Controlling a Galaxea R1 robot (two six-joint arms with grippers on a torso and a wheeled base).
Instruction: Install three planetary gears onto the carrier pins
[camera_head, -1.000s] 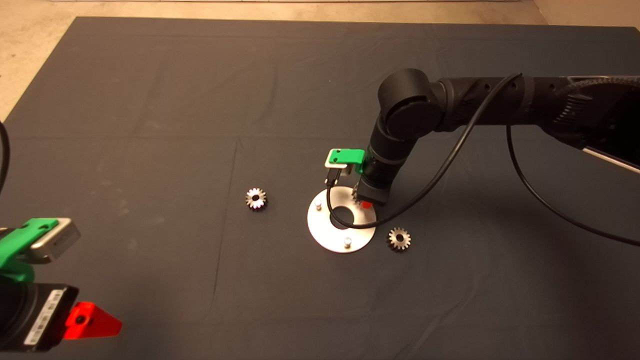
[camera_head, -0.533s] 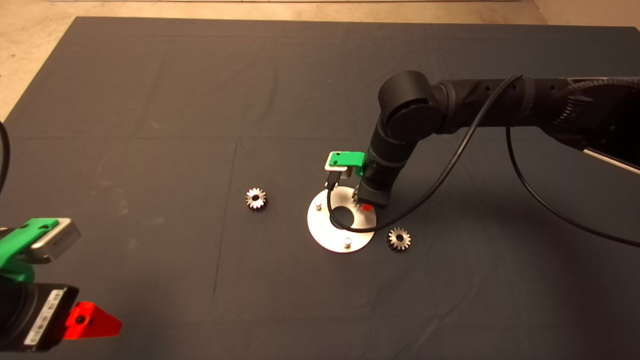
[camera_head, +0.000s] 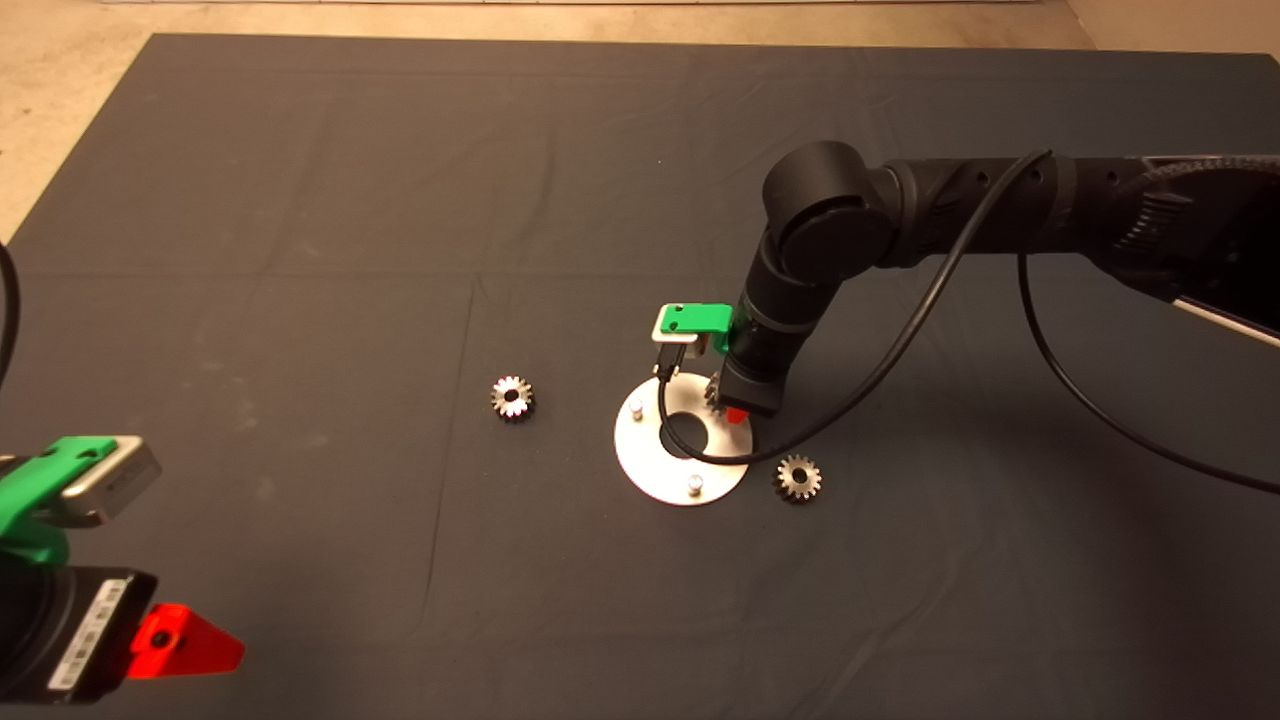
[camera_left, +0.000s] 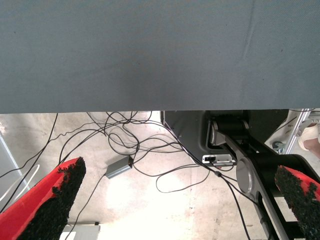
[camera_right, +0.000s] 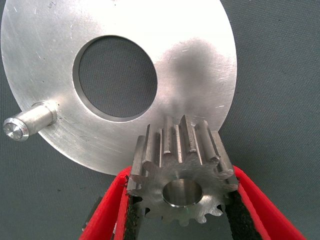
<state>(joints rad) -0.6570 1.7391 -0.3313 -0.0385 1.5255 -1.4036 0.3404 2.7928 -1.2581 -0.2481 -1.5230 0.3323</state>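
**First gear held over the carrier, none seated yet**

In the head view, we saw two planetary gears lying loose on the tabletop (camera_head: 300, 200): one (camera_head: 512, 397) well to the left of the carrier disc (camera_head: 650, 465), the other (camera_head: 798, 478) just beside its right rim. Two carrier pins (camera_head: 637, 408) (camera_head: 695, 486) stood bare. The third pin was hidden beneath the right gripper (camera_head: 733, 410), which hung over the disc's right side, its forearm pointing steeply down. We judged that no gear was installed yet, so all three remained. The left gripper (camera_head: 170, 640) waited at the lower left edge.

The left wrist view showed that gripper's jaws spread wide with nothing between them, over cables on the floor.

In the right wrist view, the jaws clamped the third gear (camera_right: 182, 177) by its teeth, bore open, at the disc's rim; one bare pin (camera_right: 30, 120) showed, and we could not tell whether the gear sat over a pin.
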